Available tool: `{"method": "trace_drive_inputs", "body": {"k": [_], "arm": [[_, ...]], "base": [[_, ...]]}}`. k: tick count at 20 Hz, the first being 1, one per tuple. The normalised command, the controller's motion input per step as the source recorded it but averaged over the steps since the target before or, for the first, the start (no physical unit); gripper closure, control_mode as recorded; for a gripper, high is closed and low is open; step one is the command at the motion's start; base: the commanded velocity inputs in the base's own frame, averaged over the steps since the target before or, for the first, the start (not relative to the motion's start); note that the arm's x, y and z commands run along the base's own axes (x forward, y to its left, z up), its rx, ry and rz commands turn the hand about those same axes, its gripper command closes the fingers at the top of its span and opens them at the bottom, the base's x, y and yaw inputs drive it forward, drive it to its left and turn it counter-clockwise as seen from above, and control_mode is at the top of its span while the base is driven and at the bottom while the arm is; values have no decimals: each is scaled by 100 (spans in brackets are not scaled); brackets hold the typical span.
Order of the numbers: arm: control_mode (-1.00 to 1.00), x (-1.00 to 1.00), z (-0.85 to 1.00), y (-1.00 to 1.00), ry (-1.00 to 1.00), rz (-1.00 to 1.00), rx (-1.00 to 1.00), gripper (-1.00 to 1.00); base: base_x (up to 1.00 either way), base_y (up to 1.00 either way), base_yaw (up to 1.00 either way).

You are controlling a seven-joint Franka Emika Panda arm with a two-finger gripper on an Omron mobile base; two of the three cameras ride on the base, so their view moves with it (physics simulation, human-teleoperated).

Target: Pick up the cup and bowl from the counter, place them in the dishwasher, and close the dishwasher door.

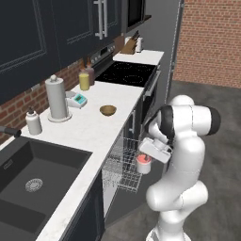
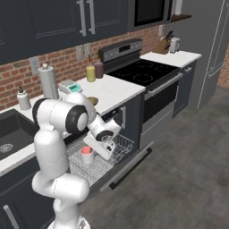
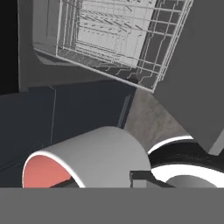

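Observation:
My gripper (image 1: 148, 156) hangs beside the pulled-out wire rack (image 1: 120, 164) of the dishwasher, shut on the red-pink cup (image 1: 143, 164). From the right base view, the cup (image 2: 87, 155) sits over the rack (image 2: 120, 146) under the gripper (image 2: 94, 150). The hand view has the cup (image 3: 87, 157) close up, red inside, beside one dark fingertip (image 3: 141, 176), with the rack (image 3: 118, 39) beyond. The dishwasher door (image 2: 130, 166) lies open and flat. The brown bowl (image 1: 108, 110) rests on the white counter (image 1: 89, 132), left of the arm.
A paper towel roll (image 1: 57, 99), white soap bottle (image 1: 33, 121) and yellow bottle (image 1: 84, 81) stand along the brick wall. The dark sink (image 1: 28, 179) is near left. The black stove (image 1: 127, 73) and a knife block (image 1: 129, 45) lie farther along the counter.

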Motion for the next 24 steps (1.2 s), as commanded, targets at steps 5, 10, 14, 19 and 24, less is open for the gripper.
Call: {"method": "trace_drive_inputs", "body": {"k": [5,10,14,19,24], "arm": [[-100,0,-63,6,-7,6,-2,100],[-100,3,-40,7,-5,0,5,100],[-100,16,-27,22,-3,0,6,100],[-100,38,-19,36,0,-4,2,100],[-100,27,-36,6,0,-2,0,100]], "base": [[0,0,0],[0,0,0],[0,0,0],[0,0,0],[0,0,0]]}}
